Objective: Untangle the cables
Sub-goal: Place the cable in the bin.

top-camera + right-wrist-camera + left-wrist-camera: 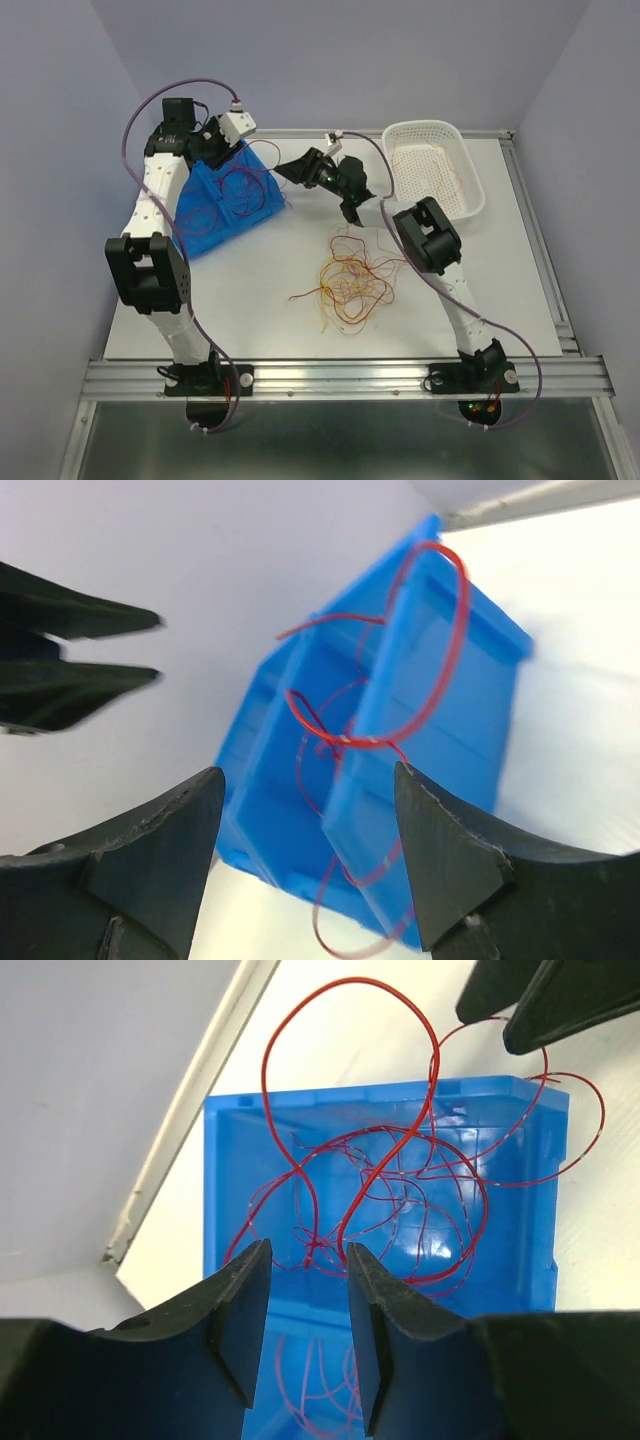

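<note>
Standing apart with a narrow gap, the two black, matte fingers of the left gripper (305, 1258) pinch nothing. Their inner faces are flat and their backs are rounded. Just beyond the tips, several red strands (400, 1150) come together in one knot-like point. From there they rise in wide, smooth loops, hair-thin and glossy.

These loops lie in and over a blue bin (520, 1240) of shiny, half-clear plastic with straight walls and a ribbed rim. One big loop stands above the far rim, and another hangs out over the right wall.

The right gripper (308, 780) is spread wide, with its thick, dull black fingers far from each other and nothing between them. It looks at the same bin, which appears blurred in this view, with a red loop curling over its edge.

On the smooth white table (270, 290), well apart from the bin, a loose tangle (350, 280) of dark red and yellow-orange curls lies flat. Near the far right corner sits a white basket (420, 127) with rounded mesh walls and a few faint strands inside.
</note>
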